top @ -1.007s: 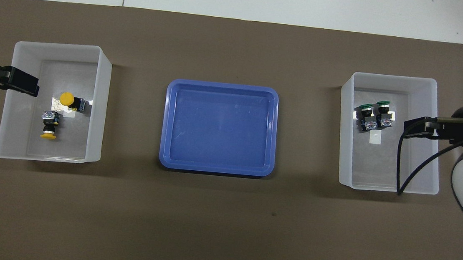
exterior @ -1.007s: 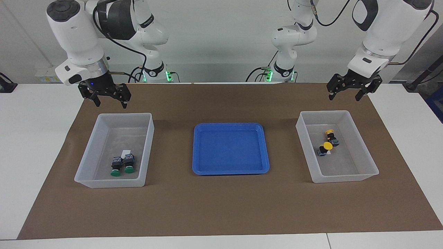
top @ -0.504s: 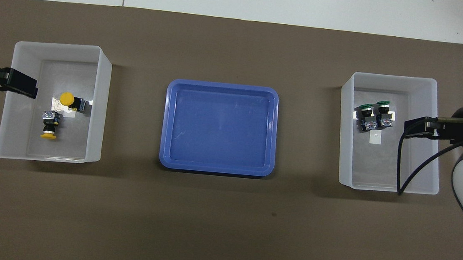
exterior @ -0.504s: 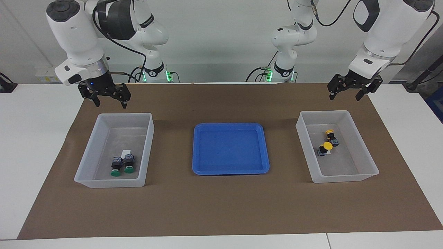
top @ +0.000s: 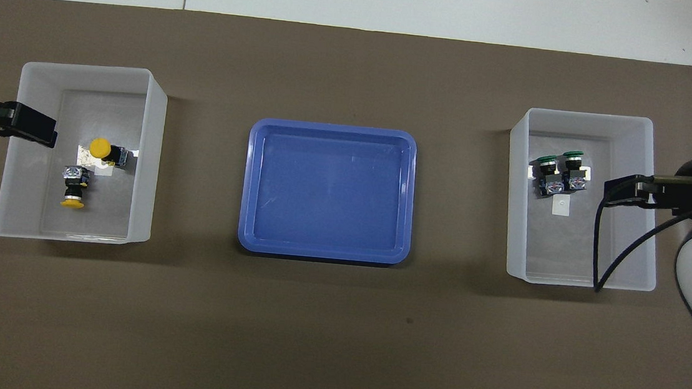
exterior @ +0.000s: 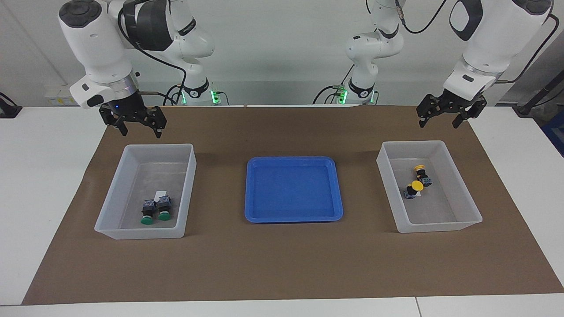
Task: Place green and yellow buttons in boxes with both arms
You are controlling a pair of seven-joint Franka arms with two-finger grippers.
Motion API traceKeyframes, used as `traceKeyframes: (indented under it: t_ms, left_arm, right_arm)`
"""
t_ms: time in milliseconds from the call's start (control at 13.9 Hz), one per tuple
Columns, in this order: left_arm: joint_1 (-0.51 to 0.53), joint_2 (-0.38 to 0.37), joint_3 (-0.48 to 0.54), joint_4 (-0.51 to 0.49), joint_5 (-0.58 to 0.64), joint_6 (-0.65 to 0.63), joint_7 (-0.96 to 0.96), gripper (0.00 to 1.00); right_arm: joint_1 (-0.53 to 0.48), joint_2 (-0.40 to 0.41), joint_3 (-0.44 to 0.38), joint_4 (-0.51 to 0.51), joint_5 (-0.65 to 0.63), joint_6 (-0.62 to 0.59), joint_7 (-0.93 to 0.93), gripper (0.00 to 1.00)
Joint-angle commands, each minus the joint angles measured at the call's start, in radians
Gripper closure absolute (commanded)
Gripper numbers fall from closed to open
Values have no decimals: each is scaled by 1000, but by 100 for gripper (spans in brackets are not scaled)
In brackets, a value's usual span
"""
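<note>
Fingers: left gripper (exterior: 441, 121) and right gripper (exterior: 137, 128) spread, empty.
Yellow buttons (exterior: 417, 179): in box (exterior: 469, 206) off tray (exterior: 293, 218), left arm's end.
Green buttons (exterior: 156, 211): in other box (exterior: 108, 198), right arm's end.
Risk: a descending gripper could clip a box's rim.

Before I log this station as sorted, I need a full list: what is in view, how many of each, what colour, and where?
green buttons: two, dark green caps, side by side in the box at the right arm's end
yellow buttons: two, yellow caps, in the box at the left arm's end
boxes: two, translucent whitish, one at each end of the mat
labels: two, white, one on each box floor
tray: one, blue, between the boxes, nothing in it
mat: one, brown, covering the white table
right gripper: black, open, holding nothing, raised by the green buttons' box
left gripper: black, open, holding nothing, raised by the yellow buttons' box
</note>
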Motion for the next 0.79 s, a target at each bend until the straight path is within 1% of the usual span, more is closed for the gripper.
traceKeyframes:
  t_ms: [0,576,719]
  left_arm:
    - [4,-10,1,-9,-5,-10,-2,0]
    - [4,-10,1,-9,-5,-10,-2,0]
    - [4,-9,1,-9,-5,-8,-2,0]
  right_arm:
    - [-12,-14,6,-3,17,-9,5,0]
    - [-12,-18,6,-8,18,-15,8,0]
    - [-12,-18,6,-9,43,-15,11,0]
